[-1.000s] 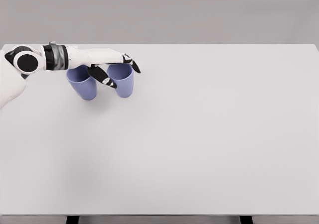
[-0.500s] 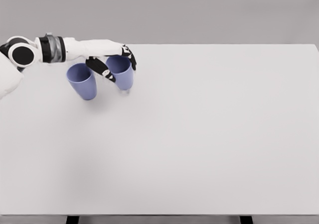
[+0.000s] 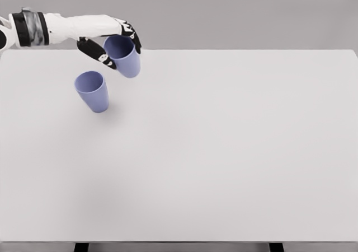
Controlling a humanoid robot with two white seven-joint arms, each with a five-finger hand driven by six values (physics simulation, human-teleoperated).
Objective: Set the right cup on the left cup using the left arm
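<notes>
— Seen at the upper left?
— Left robot hand (image 3: 112, 42), reaching in from the left edge on a white arm with a grey and black wrist band

— Closed or spread?
— Curled around the right cup (image 3: 124, 55), black-tipped fingers (image 3: 92, 49) wrapped over its near side and more over the rim at the far side; firmly gripped, nothing loose about it

— And that cup's place?
— Raised clear of the bench (image 3: 224, 151), hanging over the far left edge, mouth tipped up and toward the camera, base pointing down and to the right; pale violet-blue in colour

— The other one?
— Left cup (image 3: 93, 91), same violet-blue, standing on the bench below and a little to the left of the raised one; mouth open upward, body leaning in view as the camera looks down on it; faint shadow at its base

— Touching each other?
— Apart, with a clear gap between the lifted base and the standing rim; not yet stacked

— Any other arm?
— Only the left one in view

— Surroundings?
— White bench top against a plain grey wall, two dark legs showing at the bottom edge
</notes>
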